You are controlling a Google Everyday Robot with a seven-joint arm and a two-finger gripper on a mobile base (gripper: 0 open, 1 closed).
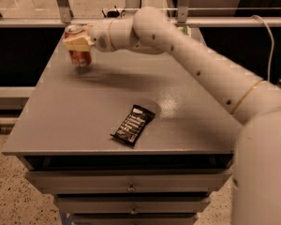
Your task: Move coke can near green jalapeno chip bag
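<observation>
At the far left corner of the grey metal worktop (75, 111), the small red-orange cylindrical coke can (81, 58) with a silver top is upright, its upper half clasped by the cream-fingered tool (77, 43). A narrow black snack bar wrapper (133, 124) lies flat near the front middle, well apart from it. The white arm (201, 74) reaches in from the right

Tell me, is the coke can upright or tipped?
Upright: the coke can shows its silver top facing up, held in the gripper at the far-left corner of the table.
</observation>
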